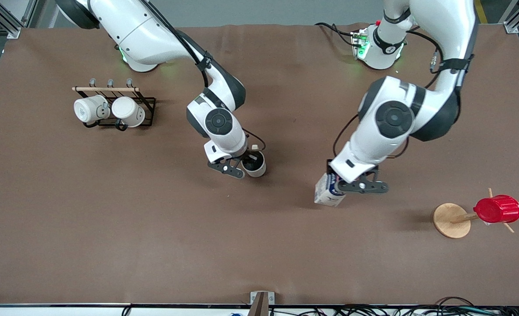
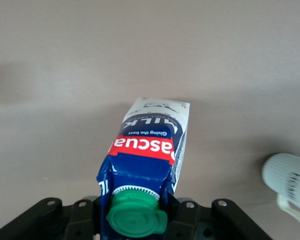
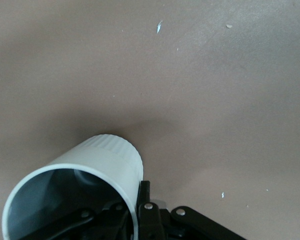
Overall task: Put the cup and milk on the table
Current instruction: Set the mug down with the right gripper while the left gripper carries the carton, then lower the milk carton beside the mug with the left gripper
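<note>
Front view: I see right gripper [image 1: 245, 168] grasping cup [image 1: 255, 165], left gripper [image 1: 339, 186] grasping milk [image 1: 327, 194]; right gripper is low over table [image 1: 154, 228], slightly tilted, left gripper well above it, pointing nearly straight down.

1. The milk carton [image 1: 328, 193] is partly covered by the left pincer [image 1: 339, 186] in the front view; its green cap [image 2: 135, 216] is wholly inside the left wrist view.
2. The cup [image 3: 77, 187] runs off the right wrist view's edge; its handle and lettering are hidden; the right pincer [image 1: 247, 166] hides part of its rim.
3. Whether carton or cup touches the worktop [image 1: 154, 228] cannot be told.
</note>
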Controlling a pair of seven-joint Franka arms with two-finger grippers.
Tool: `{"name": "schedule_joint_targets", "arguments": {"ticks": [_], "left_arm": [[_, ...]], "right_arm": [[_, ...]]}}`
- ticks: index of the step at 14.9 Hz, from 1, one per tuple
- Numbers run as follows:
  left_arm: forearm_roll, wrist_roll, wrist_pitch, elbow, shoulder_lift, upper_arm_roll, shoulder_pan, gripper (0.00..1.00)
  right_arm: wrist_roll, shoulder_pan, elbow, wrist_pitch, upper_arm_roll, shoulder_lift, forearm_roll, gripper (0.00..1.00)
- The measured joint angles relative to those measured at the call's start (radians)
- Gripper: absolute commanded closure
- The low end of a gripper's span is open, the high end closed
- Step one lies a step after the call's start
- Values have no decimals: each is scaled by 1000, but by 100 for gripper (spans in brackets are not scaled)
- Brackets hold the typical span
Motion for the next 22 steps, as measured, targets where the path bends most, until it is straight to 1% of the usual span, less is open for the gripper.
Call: {"name": "schedule_joint_targets", "arguments": {"ticks": [3,5,7,10,12,14,17,19,22], "left_arm": [[0,-90,-7,6,27,1,-75,99],[0,-132,-9,6,48,1,-111,97],[0,-155,-9,7,62,1,-126,97],[0,-187,-9,10,75,1,-142,97],[0,-215,-9,12,83,1,-160,97],[0,-248,-10,15,95,1,-190,97],[0,-291,-10,43,123,1,-231,97],[0,-305,-10,56,134,1,-245,97],[0,-307,-10,59,136,2,-248,97]], "right_arm": [[1,0,2,-8,0,-2,0,0],[2,-7,16,-72,-5,-22,-1,0],[1,-38,37,-157,-10,-79,-3,0],[-64,-143,54,-325,-14,-226,-6,0],[-149,-232,55,-419,-16,-338,-6,0],[-240,-316,56,-484,-19,-440,-6,0],[-438,-421,58,-566,-41,-560,-7,0],[-583,-481,64,-631,-70,-618,-7,0],[-787,-518,80,-708,-157,-681,-6,0]]}}
